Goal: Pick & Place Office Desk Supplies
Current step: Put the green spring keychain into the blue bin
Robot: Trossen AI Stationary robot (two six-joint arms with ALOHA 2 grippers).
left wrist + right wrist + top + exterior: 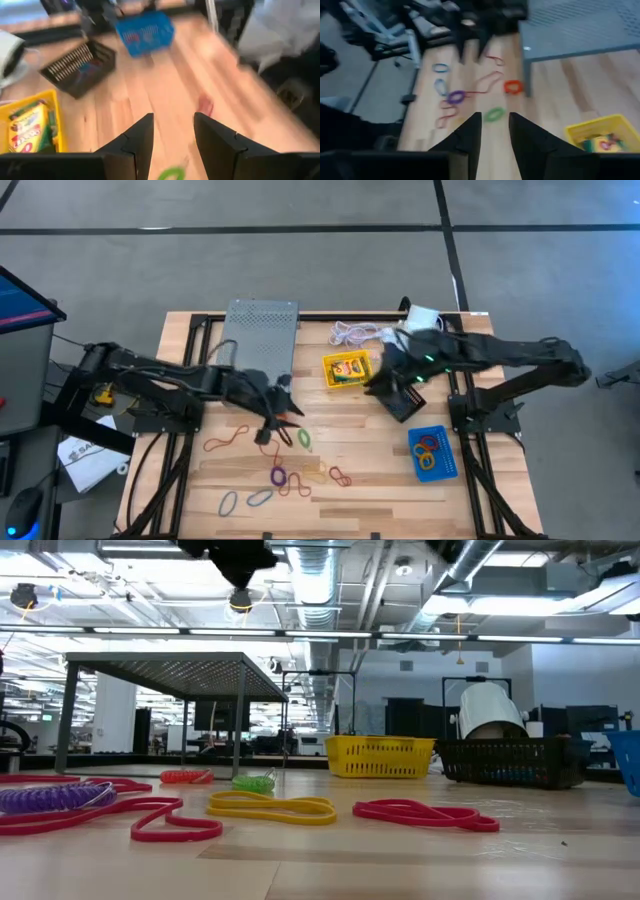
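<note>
Rubber bands (285,477) lie scattered by the table's (370,490) front edge. I see my left gripper (283,418) above them, jaws spread, holding nothing. Farther back, my right gripper (372,385) hovers beside the yellow tray (345,369), jaws apart, empty.

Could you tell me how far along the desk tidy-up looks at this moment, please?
Done so far: a few rubber bands lie in the blue tray, and a crayon box sits in the yellow tray. In hand: nothing; the left gripper hangs open above the loose bands, and the right gripper holds nothing between the yellow and black mesh trays. Left: roughly ten bands on the table.
</note>
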